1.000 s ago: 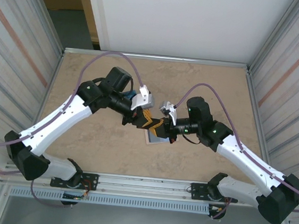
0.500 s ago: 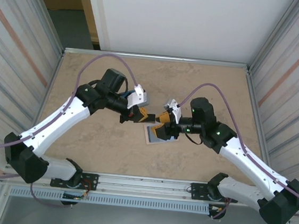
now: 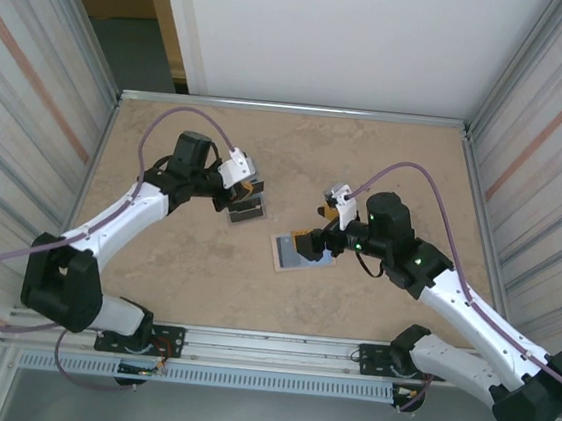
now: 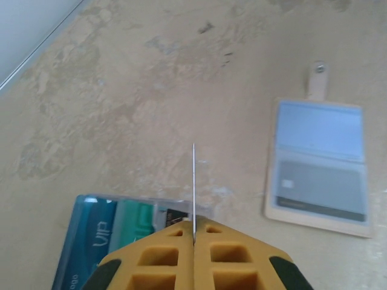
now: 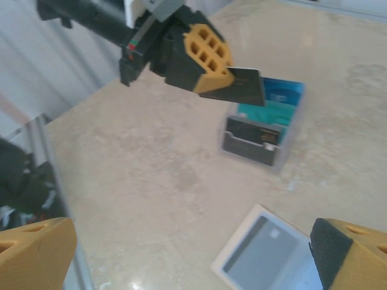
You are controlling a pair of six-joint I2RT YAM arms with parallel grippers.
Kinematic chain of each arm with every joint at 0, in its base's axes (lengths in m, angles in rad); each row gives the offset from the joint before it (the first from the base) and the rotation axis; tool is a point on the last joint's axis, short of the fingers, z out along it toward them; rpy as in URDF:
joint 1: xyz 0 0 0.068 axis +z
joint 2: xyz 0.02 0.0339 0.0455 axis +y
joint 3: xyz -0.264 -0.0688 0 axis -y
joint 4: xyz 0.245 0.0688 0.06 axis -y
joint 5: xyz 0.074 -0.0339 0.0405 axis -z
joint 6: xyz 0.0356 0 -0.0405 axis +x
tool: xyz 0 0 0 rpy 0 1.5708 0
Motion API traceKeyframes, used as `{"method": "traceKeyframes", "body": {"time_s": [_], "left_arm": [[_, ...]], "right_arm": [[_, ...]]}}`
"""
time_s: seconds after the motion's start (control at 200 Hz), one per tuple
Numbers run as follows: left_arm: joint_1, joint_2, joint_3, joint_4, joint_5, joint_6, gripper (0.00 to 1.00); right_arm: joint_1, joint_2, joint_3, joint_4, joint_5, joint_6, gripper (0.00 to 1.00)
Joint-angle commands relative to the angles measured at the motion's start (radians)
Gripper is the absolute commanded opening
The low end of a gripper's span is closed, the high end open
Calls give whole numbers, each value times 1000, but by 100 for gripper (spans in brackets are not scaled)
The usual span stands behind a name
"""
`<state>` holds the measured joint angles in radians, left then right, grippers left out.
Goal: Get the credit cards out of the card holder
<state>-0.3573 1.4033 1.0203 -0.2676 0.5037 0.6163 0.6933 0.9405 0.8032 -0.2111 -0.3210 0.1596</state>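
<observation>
The card holder (image 3: 291, 255) lies open and flat on the desk (image 3: 173, 280), directly under the right jaws. They hang released and spread wide, and seen from the right wrist the holder sits low between the two yellow fingers (image 5: 36, 251). Its long side runs roughly across the desk, with the snap tab (image 4: 318, 78) pointing to the right. A grey card (image 4: 320, 190) sits in its near pocket. The right arm is plainly the nearer one, so a pick there looks like a long drop, with the jaws tilted further down. The left jaws are well apart from the holder. They are clenched on a dark card (image 5: 242, 86), held over the teal-and-dark stack of cards (image 5: 260, 130).
</observation>
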Motion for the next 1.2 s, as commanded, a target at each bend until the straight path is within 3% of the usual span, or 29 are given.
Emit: {"method": "traceKeyframes", "body": {"time_s": [0.0, 0.321, 1.193], "left_arm": [[34, 46, -5, 78, 25, 38, 0], [41, 151, 6, 63, 54, 49, 0], [40, 320, 88, -40, 1, 81, 1]], "right_arm": [[1, -21, -16, 3, 168, 81, 99], [1, -11, -13, -16, 297, 141, 99], [0, -2, -4, -28, 312, 144, 99]]}}
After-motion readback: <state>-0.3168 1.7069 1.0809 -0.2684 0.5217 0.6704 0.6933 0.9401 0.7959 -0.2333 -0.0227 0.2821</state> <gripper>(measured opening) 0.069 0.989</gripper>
